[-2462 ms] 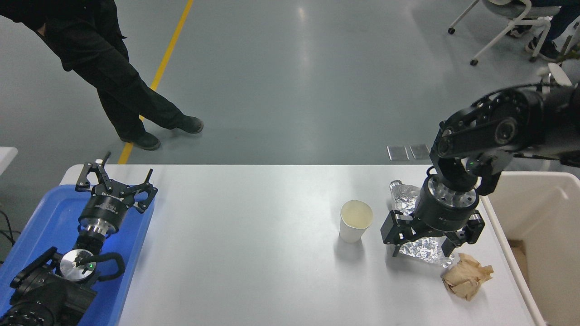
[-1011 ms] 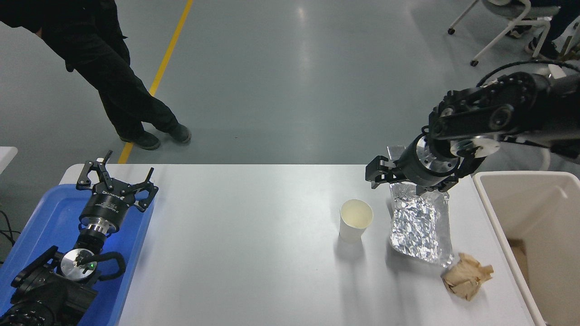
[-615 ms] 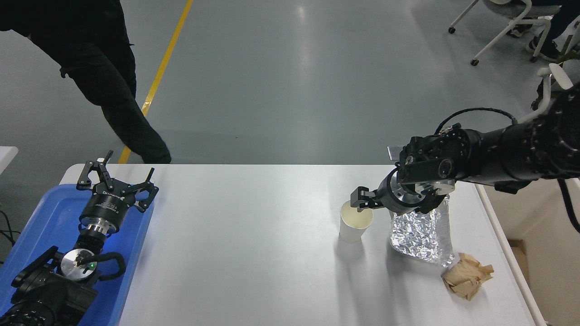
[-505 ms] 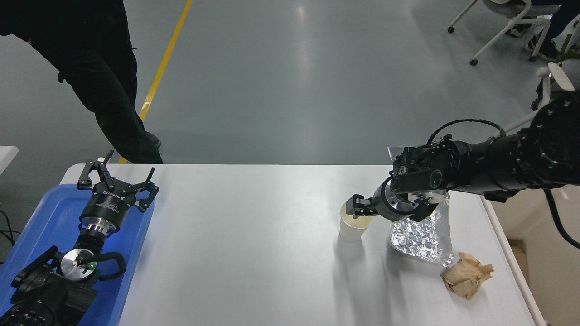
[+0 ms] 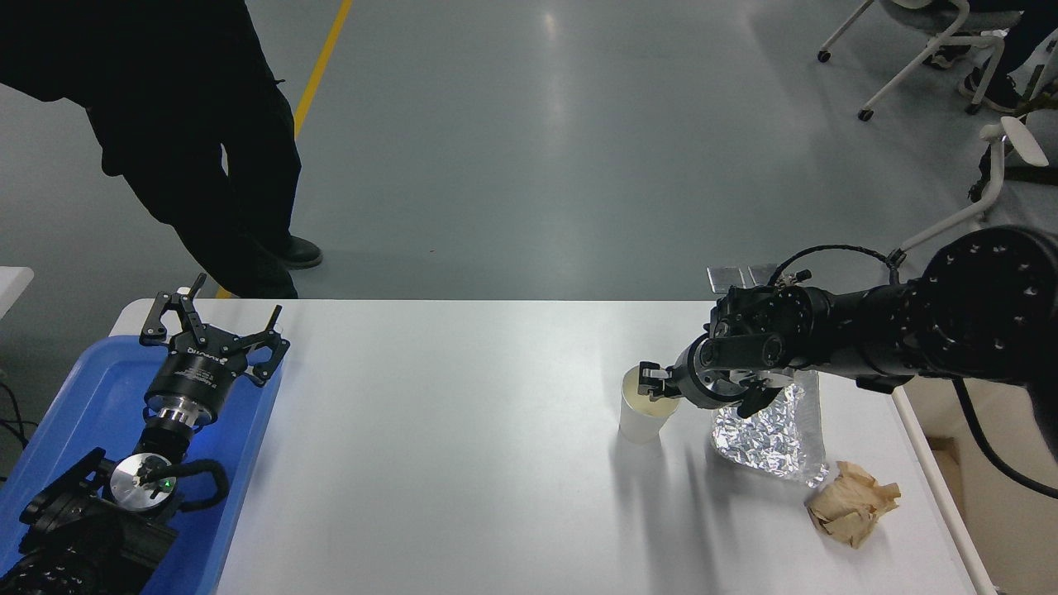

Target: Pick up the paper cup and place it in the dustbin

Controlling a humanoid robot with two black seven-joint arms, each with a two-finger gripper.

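The paper cup (image 5: 646,413) stands upright right of the table's middle, white with a cream inside. My right gripper (image 5: 650,381) reaches in from the right, pointing steeply down, and its tip is at the cup's right rim. From this side I cannot make out how it stands on the rim. The dustbin (image 5: 1021,545), a cream-coloured bin, sits off the table's right edge, partly hidden behind my right arm. My left gripper (image 5: 216,324) is parked open above the blue tray (image 5: 78,397) at the lower left.
A crinkled silver foil pouch (image 5: 773,434) lies just right of the cup, under my right wrist. A crumpled brown paper ball (image 5: 851,502) is near the table's right front. A person in black stands beyond the far left edge.
My right gripper moved from above the foil pouch, turned steeper and swung left and down to the cup's rim. The cup has stayed in place. The person has walked closer along the far left.
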